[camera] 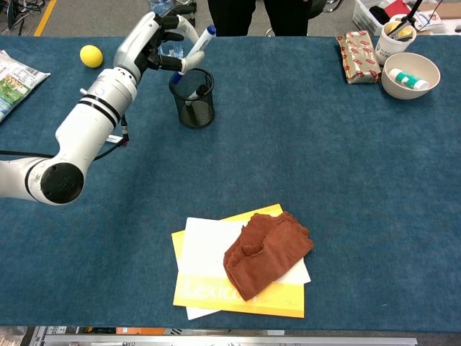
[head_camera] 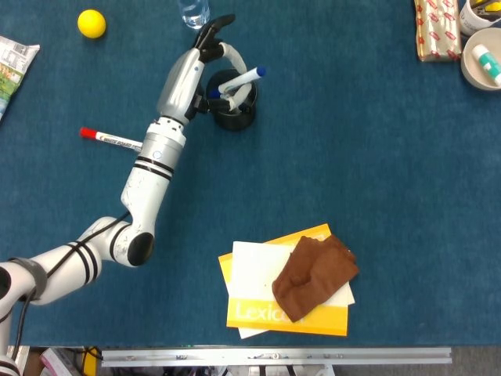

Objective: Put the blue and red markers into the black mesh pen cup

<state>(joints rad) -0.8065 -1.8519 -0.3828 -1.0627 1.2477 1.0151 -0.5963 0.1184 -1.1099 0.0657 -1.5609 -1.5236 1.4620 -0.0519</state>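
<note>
Dropping blue marker (camera: 193, 52) into pen cup (camera: 193, 101) near the table's far edge; left hand (camera: 160, 43) pinches it, tip inside | red marker (head_camera: 109, 139) lies toward left edge; next: release, fetch red

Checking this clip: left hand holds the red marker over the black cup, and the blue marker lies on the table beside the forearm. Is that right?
The colours are swapped. The head view shows the left hand holding the blue marker over the black cup, while the red marker lies on the table beside the forearm.
</note>
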